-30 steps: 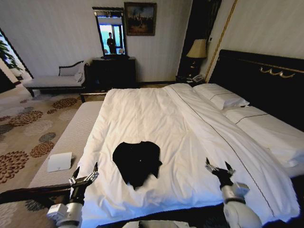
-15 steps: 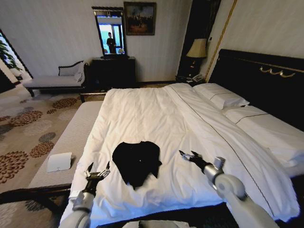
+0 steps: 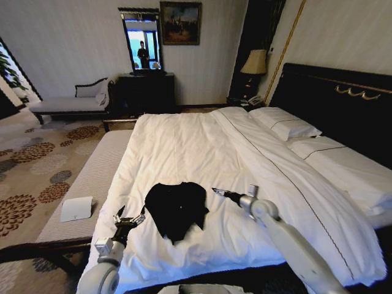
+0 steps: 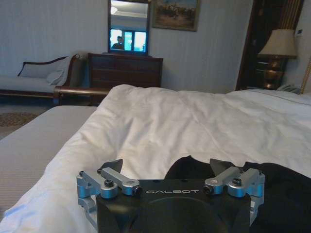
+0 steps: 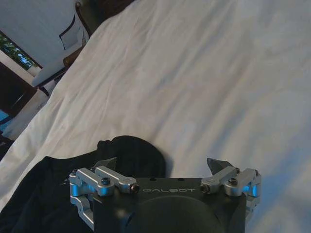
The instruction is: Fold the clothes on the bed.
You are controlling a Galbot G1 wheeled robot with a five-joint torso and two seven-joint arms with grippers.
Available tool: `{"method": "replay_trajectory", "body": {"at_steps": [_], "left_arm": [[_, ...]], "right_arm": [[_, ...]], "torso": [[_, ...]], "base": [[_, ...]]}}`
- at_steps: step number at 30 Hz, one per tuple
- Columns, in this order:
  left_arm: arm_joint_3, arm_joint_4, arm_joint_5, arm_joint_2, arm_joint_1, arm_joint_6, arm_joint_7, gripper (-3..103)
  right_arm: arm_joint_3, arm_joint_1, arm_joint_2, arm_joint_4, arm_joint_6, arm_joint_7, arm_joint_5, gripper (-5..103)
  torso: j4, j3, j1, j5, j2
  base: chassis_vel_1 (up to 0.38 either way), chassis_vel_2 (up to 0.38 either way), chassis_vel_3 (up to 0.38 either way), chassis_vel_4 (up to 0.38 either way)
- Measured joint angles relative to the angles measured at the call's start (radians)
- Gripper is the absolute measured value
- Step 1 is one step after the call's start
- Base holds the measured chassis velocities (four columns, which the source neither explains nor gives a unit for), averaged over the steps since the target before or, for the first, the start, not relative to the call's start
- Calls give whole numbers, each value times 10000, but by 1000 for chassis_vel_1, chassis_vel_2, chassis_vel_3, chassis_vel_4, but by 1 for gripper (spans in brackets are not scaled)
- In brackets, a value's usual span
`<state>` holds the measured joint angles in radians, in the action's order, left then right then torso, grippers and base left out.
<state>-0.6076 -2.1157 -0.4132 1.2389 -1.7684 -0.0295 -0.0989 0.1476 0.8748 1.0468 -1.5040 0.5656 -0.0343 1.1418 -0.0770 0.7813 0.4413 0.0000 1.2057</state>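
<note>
**Both grippers flanking the shirt**

Lying crumpled on white bed (image 3: 184, 147), lower centre of head frame: black T-shirt (image 3: 176, 208). Hovering just beside its left edge, fingers spread wide, gripping nothing: left gripper (image 3: 130, 218). Reaching in near its right sleeve, also spread wide and empty: right gripper (image 3: 222, 193).

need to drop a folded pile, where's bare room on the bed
Bare duvet between the T-shirt and the pillows, and along the bed toward its far edge. Crowded beside the shirt: left pincer and right pincer flank it, both open.
</note>
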Motion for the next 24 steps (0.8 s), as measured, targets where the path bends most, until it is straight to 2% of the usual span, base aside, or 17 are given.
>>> {"method": "replay_trajectory", "body": {"at_steps": [2, 3, 5, 10, 13, 16, 23, 24], "left_arm": [[-94, -37, -32, 71, -105, -3, 0, 100], [-94, -37, -32, 71, -105, -3, 0, 100], [-116, -129, -53, 145, -222, -7, 0, 100], [-85, -293, -25, 191, -401, -48, -6, 100], [-86, -355, -8, 191, -453, -66, -19, 100], [-172, -516, 16, 188, -610, -72, -25, 100], [-246, -665, 62, 242, -755, -60, -25, 100], [-212, -703, -62, 277, -763, -101, -64, 100]], "right_arm": [[-269, -464, 438, 590, -4, 107, -204, 100], [-269, -464, 438, 590, -4, 107, -204, 100], [-261, -853, 1070, 1229, -61, 167, -449, 100], [-69, -1091, 1698, 1871, -92, 239, -509, 100], [-64, -1085, 1763, 2011, -93, 302, -629, 100], [31, -937, 1783, 2325, -245, 500, -1142, 100], [160, -740, 1708, 2467, -330, 611, -1228, 102], [178, -730, 1754, 2440, -320, 600, -1169, 98]], "torso": [[0, 0, 0, -3, 0], [0, 0, 0, -3, 0], [3, 0, 1, -3, 0], [0, 0, 0, -3, 0], [-1, -1, 0, -2, 0], [-1, -2, -1, 0, 1], [-3, -2, -2, -1, 2], [-4, -2, -1, -2, 2]], "base": [[0, 0, 0, 0], [0, 0, 0, 0], [0, 0, 0, 0], [0, 0, 0, 0], [0, 0, 0, 0], [0, 0, 0, 0], [0, 0, 0, 0], [0, 0, 0, 0]]}}
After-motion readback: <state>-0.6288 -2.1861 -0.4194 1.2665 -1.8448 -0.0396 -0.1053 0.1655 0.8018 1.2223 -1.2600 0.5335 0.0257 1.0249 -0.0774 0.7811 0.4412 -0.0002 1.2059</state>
